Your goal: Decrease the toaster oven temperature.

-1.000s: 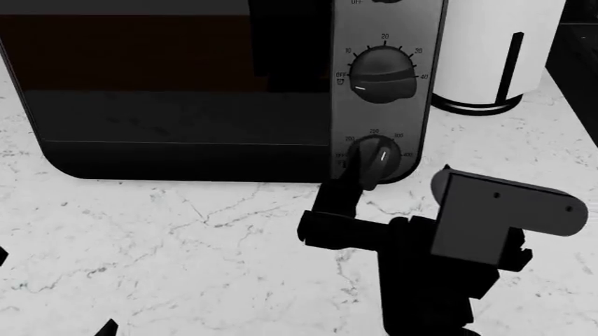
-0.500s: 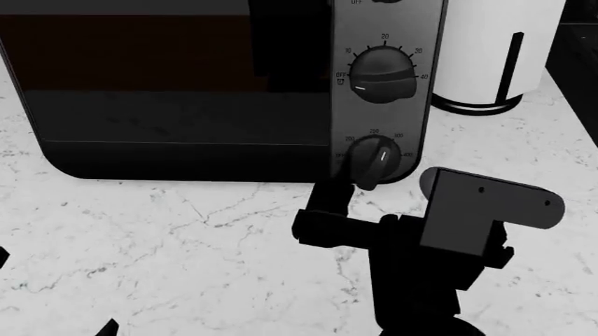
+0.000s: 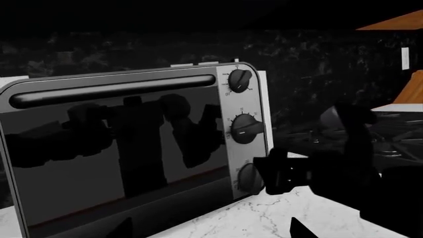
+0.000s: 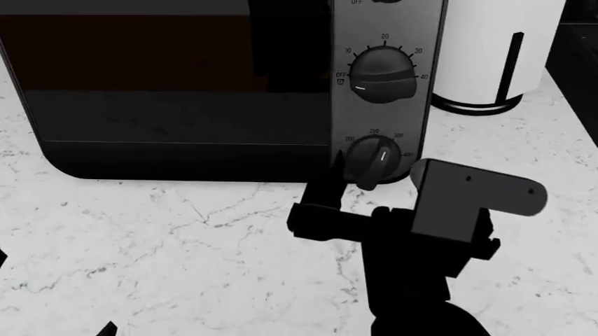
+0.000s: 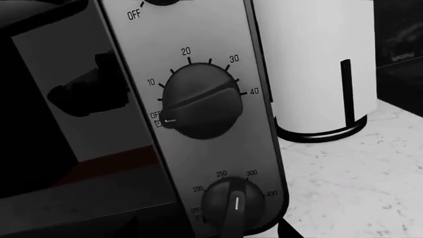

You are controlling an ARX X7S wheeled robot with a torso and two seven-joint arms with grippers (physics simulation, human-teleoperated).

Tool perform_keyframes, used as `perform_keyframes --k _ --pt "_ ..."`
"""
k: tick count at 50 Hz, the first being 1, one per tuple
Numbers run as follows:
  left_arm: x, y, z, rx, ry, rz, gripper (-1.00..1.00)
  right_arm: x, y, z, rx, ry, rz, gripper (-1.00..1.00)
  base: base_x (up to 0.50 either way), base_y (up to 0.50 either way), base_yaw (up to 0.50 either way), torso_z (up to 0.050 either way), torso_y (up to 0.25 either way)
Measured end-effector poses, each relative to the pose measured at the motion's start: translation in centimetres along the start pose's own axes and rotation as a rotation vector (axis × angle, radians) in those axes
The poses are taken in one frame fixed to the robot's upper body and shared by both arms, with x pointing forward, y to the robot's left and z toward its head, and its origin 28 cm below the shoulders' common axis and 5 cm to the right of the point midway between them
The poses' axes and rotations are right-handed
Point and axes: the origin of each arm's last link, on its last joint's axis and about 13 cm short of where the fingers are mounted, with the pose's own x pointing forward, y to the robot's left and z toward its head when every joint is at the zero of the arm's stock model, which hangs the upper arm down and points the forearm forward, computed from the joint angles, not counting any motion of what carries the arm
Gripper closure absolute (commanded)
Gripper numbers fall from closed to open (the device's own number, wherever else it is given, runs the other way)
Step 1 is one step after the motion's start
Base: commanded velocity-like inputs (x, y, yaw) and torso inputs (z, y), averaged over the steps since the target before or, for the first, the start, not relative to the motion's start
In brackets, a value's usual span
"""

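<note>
The toaster oven [image 4: 187,91] stands on the marble counter, its dark glass door on the left and its steel knob panel [image 4: 425,112] on the right. The small temperature knob [image 4: 374,157], ringed by 200-400 numerals, is lowest on the panel, with its white mark pointing up. It fills the near edge of the right wrist view [image 5: 235,203]. My right gripper [image 4: 366,190] is open right in front of this knob. One finger [image 4: 327,185] stands beside the knob; the other is hidden behind the wrist bracket. My left gripper [image 3: 211,230] is open and empty over the counter, left of the oven front.
The bigger timer knob [image 4: 381,73], marked OFF and 10 to 40, sits above the temperature knob. A white paper towel roll on a black holder [image 4: 486,49] stands right of the oven. A black range [image 4: 578,56] lies at the far right. The marble counter [image 4: 187,245] spreads in front.
My right gripper has moved left and closer to the oven, so its finger now stands beside the temperature knob. The knob's mark has not turned. The left arm has not moved.
</note>
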Motion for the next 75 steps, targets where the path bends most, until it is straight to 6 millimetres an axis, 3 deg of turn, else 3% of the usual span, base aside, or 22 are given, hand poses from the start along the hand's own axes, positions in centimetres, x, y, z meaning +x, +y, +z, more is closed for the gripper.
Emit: perform_keyframes --k 75 --pt "0.0 0.0 -0.1 -0.003 0.002 0.003 -1.00 3.8 -1.2 -1.6 0.057 0.089 -0.058 -1.00 0.00 0.00 0.00 0.000 0.000"
